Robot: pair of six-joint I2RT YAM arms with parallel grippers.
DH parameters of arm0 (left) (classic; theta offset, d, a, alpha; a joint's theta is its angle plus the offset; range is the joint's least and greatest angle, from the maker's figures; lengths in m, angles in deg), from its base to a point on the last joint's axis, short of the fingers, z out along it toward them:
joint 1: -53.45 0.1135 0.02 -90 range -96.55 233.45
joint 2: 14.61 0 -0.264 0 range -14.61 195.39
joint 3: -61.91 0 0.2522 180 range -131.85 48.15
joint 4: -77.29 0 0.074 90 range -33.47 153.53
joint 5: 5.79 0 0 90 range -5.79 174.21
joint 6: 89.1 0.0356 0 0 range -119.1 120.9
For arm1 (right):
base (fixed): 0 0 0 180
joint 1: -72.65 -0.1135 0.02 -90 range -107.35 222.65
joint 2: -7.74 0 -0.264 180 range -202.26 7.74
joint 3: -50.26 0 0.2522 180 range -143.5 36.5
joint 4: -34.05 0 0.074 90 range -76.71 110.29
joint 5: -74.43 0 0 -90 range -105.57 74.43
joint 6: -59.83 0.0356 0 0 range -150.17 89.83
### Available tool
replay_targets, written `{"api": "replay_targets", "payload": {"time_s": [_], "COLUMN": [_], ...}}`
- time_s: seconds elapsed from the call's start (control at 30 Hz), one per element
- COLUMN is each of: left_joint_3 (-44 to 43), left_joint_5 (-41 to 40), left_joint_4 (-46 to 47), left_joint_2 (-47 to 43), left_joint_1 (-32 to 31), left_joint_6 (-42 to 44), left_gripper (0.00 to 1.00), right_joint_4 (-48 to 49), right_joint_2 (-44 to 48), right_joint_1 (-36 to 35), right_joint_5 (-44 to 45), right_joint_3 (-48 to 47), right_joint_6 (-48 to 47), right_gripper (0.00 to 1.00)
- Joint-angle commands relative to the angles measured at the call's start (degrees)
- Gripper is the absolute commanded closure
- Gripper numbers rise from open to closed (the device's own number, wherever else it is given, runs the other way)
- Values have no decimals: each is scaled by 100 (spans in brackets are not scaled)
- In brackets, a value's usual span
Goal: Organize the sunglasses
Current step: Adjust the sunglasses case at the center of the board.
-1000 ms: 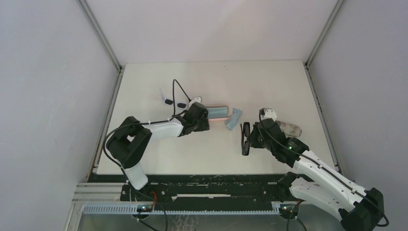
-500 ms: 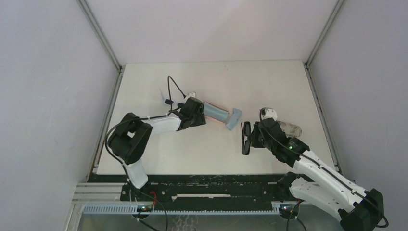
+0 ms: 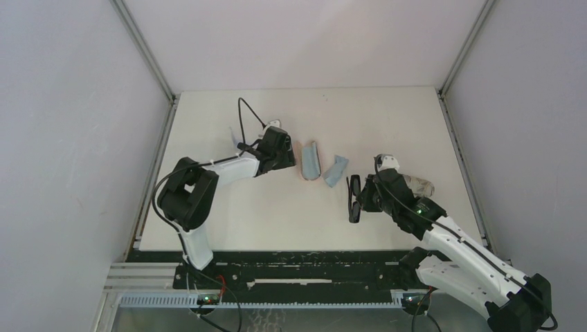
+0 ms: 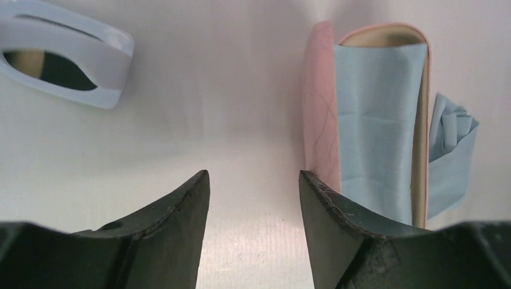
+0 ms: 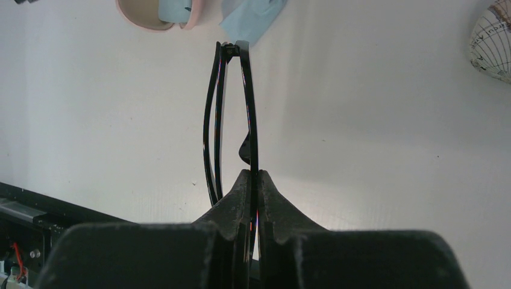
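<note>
Left gripper (image 4: 253, 180) drew back toward upper left, jaws apart, empty. Pink case (image 3: 311, 160) had swung vertical at centre frame. Right gripper (image 5: 252, 180) stayed clamped on black sunglasses (image 3: 354, 198).

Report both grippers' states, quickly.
Left gripper: open, holding nothing.
Right gripper: shut on the black sunglasses.

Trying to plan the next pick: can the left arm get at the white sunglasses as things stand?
Probably yes. The left gripper is open and empty; the white sunglasses lie beside it on bare table, and the pink case sits on its other side.
</note>
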Motion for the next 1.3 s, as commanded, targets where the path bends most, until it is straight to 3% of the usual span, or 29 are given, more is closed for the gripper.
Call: {"api": "replay_targets", "payload": {"time_s": [0.0,0.53,1.27], "left_joint_3": [-487,-769,-1374], "left_joint_5": [191,527,578], "left_joint_4": [-21,38,-235], "left_joint_2": [123,116,244], "left_joint_1": [60,56,60], "left_joint_6": [260,612,1227], "left_gripper": [39,38,37], "right_joint_4": [355,1526,2653], "right_joint_2": [78,-650,-3821], "right_joint_1": [98,1177,1717], "right_joint_5": [-250,-1886,-2878], "right_joint_3": [-29,4,-1829], "right_joint_6": [-142,-54,-325], "right_gripper": [100,100,100]}}
